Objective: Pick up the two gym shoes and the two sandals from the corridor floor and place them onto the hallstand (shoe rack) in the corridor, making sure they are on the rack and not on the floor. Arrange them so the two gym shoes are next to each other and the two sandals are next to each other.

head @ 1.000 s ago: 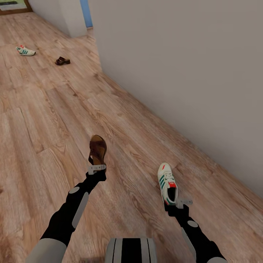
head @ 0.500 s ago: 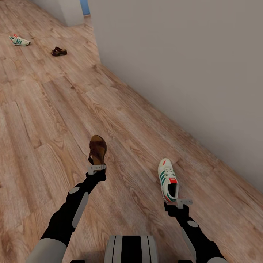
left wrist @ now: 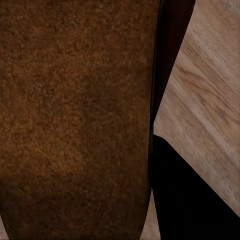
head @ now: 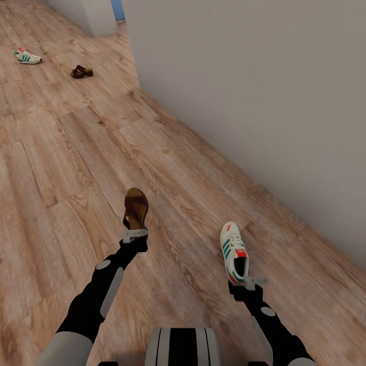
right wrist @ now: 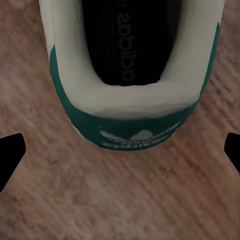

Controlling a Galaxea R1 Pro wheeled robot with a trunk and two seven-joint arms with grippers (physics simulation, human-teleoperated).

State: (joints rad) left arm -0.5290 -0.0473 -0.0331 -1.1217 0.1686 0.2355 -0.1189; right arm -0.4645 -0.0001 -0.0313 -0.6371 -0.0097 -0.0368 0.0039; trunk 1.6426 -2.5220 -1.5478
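Head view is showing you one sandal (head: 136, 209) at about 11 o'clock from the robot's trunk, lifted off the corridor floor (head: 61, 168), with your left gripper (head: 134, 235) holding it by its near end. Your left fingers are clamping on it; in the left wrist view its brown surface (left wrist: 75, 120) is sitting right up against the camera. One gym shoe (head: 234, 252) is lying on the floor at about 1 o'clock, toe pointing away from you, with your right gripper (head: 249, 281) at its heel. The right wrist view is showing that green heel (right wrist: 132, 130) between two dark fingertips (right wrist: 10, 155) set well apart, so you cannot tell whether those fingers are actually gripping. Far off near 11 o'clock, the second gym shoe (head: 27, 56) and second sandal (head: 81, 71) are lying on the floor, near each other. A grey wall (head: 264, 101) is running along your right.
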